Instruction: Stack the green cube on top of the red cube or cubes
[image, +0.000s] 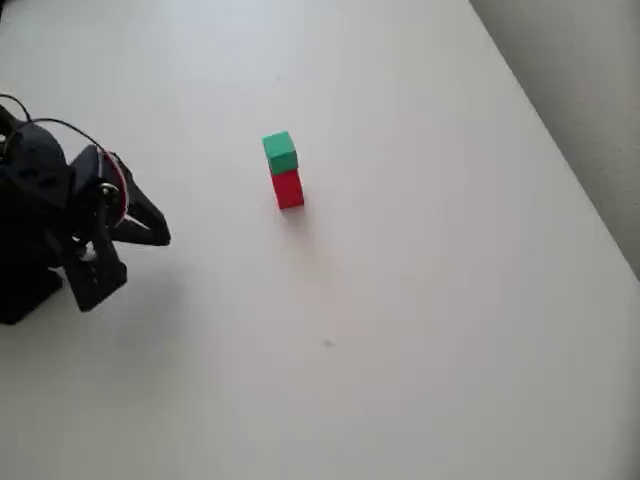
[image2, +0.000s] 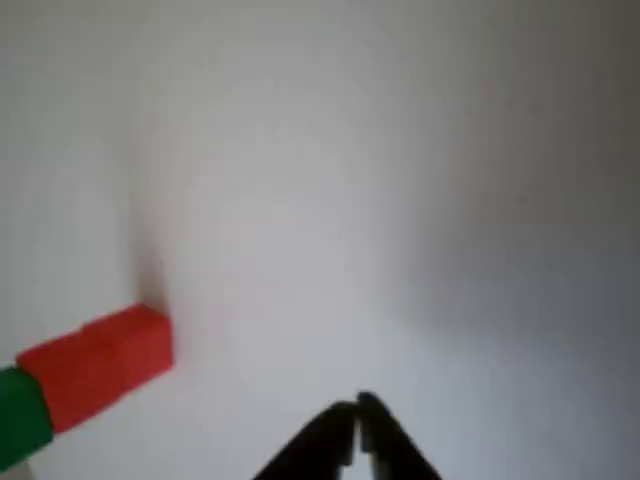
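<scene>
Though unlabelled, green cube (image: 280, 152) atop red cube (image: 288, 189).

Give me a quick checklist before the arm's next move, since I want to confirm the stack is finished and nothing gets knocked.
1. Green cube on top of the red block: ok, they read as one column in the overhead view.
2. Cubes aligned: cannot tell; the wrist view is blurred.
3. Hand clear of the stack: ok, it sits well to the left in the overhead view.
4. Hand empty: ok, the tips meet with nothing between them in the wrist view.
5. Stack away from the table edge: ok.
</scene>
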